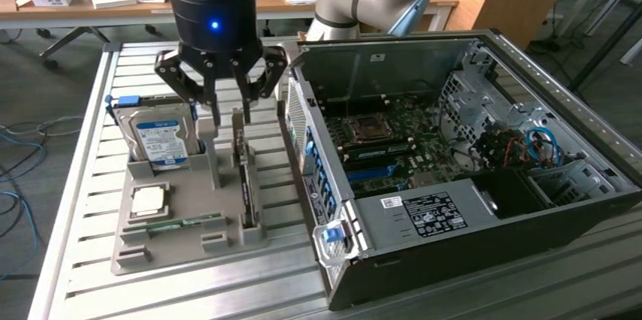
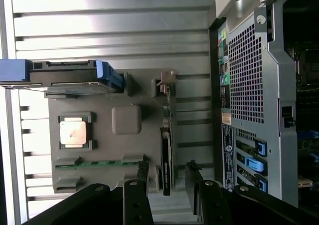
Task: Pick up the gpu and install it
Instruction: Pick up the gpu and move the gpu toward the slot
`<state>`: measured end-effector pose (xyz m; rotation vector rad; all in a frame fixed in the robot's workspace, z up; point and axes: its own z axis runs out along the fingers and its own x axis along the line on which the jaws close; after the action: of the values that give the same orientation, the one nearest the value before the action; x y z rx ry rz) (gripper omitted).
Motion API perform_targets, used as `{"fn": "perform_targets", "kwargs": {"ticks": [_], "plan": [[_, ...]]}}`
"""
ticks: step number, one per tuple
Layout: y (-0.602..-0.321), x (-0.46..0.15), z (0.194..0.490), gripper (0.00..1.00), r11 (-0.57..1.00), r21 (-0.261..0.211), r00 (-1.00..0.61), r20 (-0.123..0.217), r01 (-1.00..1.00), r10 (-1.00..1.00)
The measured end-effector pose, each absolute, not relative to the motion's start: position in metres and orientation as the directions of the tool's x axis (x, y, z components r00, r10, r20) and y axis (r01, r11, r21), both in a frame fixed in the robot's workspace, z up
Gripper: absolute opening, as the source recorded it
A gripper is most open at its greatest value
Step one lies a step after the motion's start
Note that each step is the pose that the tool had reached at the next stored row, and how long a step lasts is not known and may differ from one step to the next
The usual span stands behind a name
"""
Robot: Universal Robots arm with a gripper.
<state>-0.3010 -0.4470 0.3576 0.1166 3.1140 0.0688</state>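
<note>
The gpu [image 1: 243,179] is a thin dark card standing on edge in a slot at the side of the grey holder [image 1: 135,254] nearest the computer case. My gripper [image 1: 228,113] hangs part open above about the middle of the card, one finger on each side, touching nothing. From the wrist, the gpu [image 2: 166,150] appears edge-on, a narrow dark strip with a metal bracket at one end. My gripper [image 2: 167,174] straddles that strip, and a gap shows on both sides of the card.
The holder [image 2: 99,110] also carries an upright hard drive [image 1: 161,138], a CPU [image 1: 149,200] and a memory stick [image 1: 186,222]. An open computer case [image 1: 452,155] lies at the exterior view's right with its motherboard [image 1: 396,136] exposed. Everything rests on a slatted metal table [image 1: 86,185].
</note>
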Motion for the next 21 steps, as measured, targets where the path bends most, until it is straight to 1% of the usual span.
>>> {"fn": "perform_targets", "kwargs": {"ticks": [21], "plan": [[-0.447, -0.301, 0.336, 0.43, 0.996, 0.045, -0.997, -0.023, 0.074, 0.075]]}}
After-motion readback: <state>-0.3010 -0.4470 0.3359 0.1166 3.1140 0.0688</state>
